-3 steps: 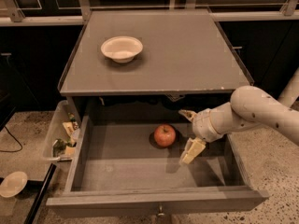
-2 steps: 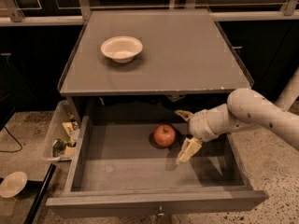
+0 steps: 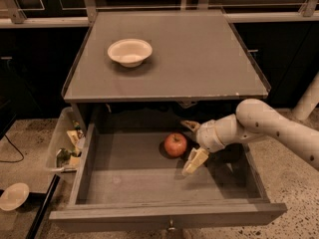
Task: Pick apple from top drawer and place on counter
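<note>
The red apple lies on the flat bottom of the open top drawer, near the back middle. My gripper reaches in from the right, inside the drawer and just right of the apple. It is open: one finger points toward the back and the other toward the front, with the apple's right side at the mouth of the gap. The fingers do not grip the apple. The grey counter lies above the drawer.
A white bowl sits on the counter at the left. A clear bin with small items hangs at the drawer's left. A round white object lies on the speckled floor at lower left. My arm crosses the drawer's right wall.
My gripper has moved left inside the drawer, closer to the apple. The apple and bowl have not moved.
</note>
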`<action>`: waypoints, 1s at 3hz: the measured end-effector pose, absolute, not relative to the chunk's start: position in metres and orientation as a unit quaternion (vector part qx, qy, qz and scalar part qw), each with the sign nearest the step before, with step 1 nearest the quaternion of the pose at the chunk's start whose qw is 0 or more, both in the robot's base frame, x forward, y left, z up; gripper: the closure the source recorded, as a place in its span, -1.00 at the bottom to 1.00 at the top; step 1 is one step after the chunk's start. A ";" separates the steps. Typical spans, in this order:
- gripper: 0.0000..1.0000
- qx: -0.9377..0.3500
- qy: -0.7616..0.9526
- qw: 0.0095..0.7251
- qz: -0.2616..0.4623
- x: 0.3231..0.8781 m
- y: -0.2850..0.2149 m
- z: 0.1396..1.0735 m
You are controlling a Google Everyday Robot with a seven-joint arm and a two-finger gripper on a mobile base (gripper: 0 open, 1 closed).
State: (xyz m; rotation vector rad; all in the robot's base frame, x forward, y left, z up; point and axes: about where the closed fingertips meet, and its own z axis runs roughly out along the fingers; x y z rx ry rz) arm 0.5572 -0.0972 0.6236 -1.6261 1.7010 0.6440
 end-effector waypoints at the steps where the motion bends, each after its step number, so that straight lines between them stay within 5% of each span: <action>1: -0.64 -0.625 0.655 0.344 0.250 0.558 -0.097 0.622; 3: 0.29 -0.625 0.655 0.344 0.250 0.558 -0.097 0.622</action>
